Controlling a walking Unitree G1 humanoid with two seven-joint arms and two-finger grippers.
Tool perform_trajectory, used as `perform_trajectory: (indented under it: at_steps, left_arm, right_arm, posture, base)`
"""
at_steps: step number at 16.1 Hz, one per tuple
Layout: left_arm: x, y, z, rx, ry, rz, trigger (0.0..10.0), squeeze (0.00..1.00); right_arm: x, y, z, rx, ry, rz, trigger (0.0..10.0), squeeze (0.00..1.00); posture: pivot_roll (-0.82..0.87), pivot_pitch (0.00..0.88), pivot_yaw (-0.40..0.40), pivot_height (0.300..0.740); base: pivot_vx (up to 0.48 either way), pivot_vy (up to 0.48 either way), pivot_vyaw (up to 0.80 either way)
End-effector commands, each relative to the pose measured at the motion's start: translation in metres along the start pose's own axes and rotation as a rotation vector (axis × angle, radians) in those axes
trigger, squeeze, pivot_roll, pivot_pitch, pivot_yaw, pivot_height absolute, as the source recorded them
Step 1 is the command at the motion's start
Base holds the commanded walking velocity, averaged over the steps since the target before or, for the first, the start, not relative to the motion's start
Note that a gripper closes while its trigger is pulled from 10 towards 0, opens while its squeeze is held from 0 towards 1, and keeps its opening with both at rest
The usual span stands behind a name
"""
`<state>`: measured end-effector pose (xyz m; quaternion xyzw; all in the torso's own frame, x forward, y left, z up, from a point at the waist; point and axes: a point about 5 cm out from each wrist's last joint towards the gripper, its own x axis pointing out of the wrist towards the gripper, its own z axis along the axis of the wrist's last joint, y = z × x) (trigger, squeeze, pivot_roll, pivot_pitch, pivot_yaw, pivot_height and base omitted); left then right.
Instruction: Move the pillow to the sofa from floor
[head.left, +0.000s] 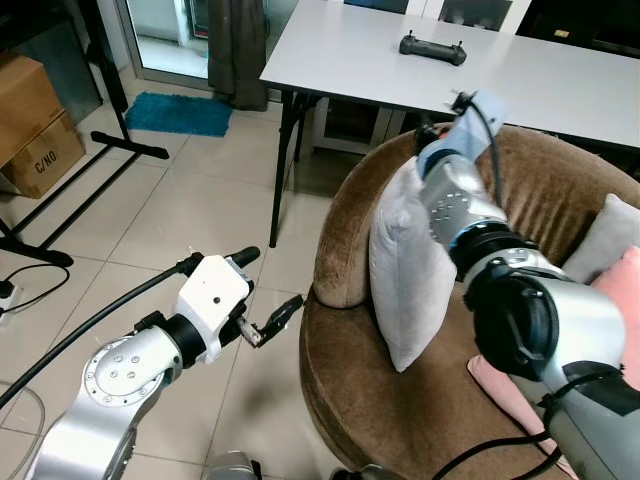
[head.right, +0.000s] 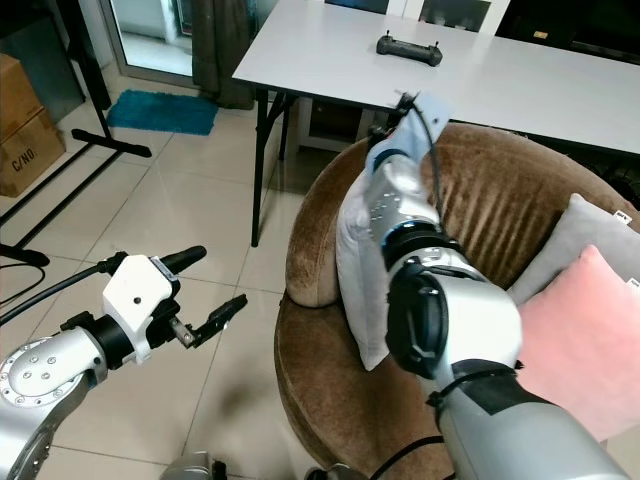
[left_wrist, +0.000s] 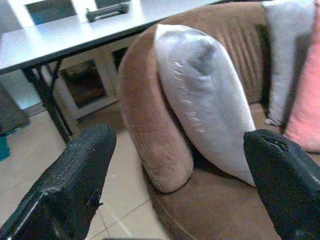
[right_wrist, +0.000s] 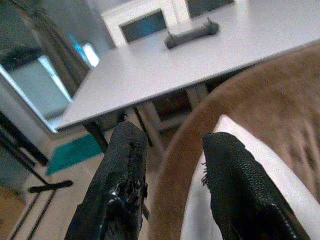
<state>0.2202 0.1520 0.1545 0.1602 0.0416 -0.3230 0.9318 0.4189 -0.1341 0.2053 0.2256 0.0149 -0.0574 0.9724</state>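
— Pillow first: where is it?

— The white pillow (head.left: 405, 280) stands on edge on the seat of the brown sofa (head.left: 350, 400), leaning against the inside of its rounded armrest, off the floor.

— And the right arm?

— It reaches over the sofa. The right gripper (right_wrist: 172, 165) is at the pillow's upper corner, near the top of the armrest. In the right wrist view its two black fingers (right_wrist: 122, 170) are parted a little, with the sofa rim between them and the pillow's white fabric beside the other finger; I see nothing pinched between them.

— Left side?

— The left gripper (head.left: 262, 300) hangs over the tiled floor (head.left: 180, 200), just beside the sofa's outer edge but apart from it. Its fingers are spread wide, holding nothing, and they point toward the pillow.

— Anything else around?

— A grey cushion (head.right: 580, 240) and a pink cushion (head.right: 590, 330) sit at the far side of the sofa. Behind it stands a white table (head.left: 380, 60) with a dark controller (head.left: 432, 48) on top. A cardboard box (head.left: 30, 130) and a teal mat (head.left: 178, 113) lie on the floor farther back
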Motion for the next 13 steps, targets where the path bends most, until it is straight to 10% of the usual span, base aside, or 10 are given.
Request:
perform_trajectory:
  at_steps: [1,4,6,11,13]
  left_arm:
    - [-0.002,0.0,-0.002,-0.013,0.004,0.031,10.0,0.0]
    - [-0.004,0.005,-0.002,-0.067,-0.044,0.218,10.0,0.0]
    - [-0.01,0.001,-0.007,-0.099,-0.038,0.357,10.0,0.0]
    - [-0.018,-0.001,-0.012,-0.1,-0.016,0.468,10.0,0.0]
    - [-0.016,-0.002,-0.009,-0.11,-0.028,0.499,10.0,0.0]
  right_arm:
    - [0.0,-0.007,0.004,-0.007,-0.029,0.034,10.0,0.0]
    - [-0.01,-0.033,-0.006,-0.019,-0.079,0.146,10.0,0.0]
    - [-0.066,-0.064,-0.014,-0.092,-0.147,0.116,10.0,0.0]
    - [-0.149,-0.07,-0.025,-0.349,-0.121,0.178,10.0,0.0]
    - [-0.163,-0.077,-0.031,-0.268,-0.022,0.097,10.0,0.0]
  posture:
    - [0.21,0.0,-0.097,0.74]
    - [0.2,0.0,-0.094,0.74]
    - [0.13,0.0,-0.06,0.74]
    - [0.1,0.0,-0.042,0.74]
    - [0.11,0.0,-0.045,0.74]
  base:
    - [0.0,0.0,0.0]
    - [0.0,0.0,0.0]
    - [0.0,0.0,0.0]
    - [0.0,0.0,-0.63]
    - [0.0,0.0,-0.79]
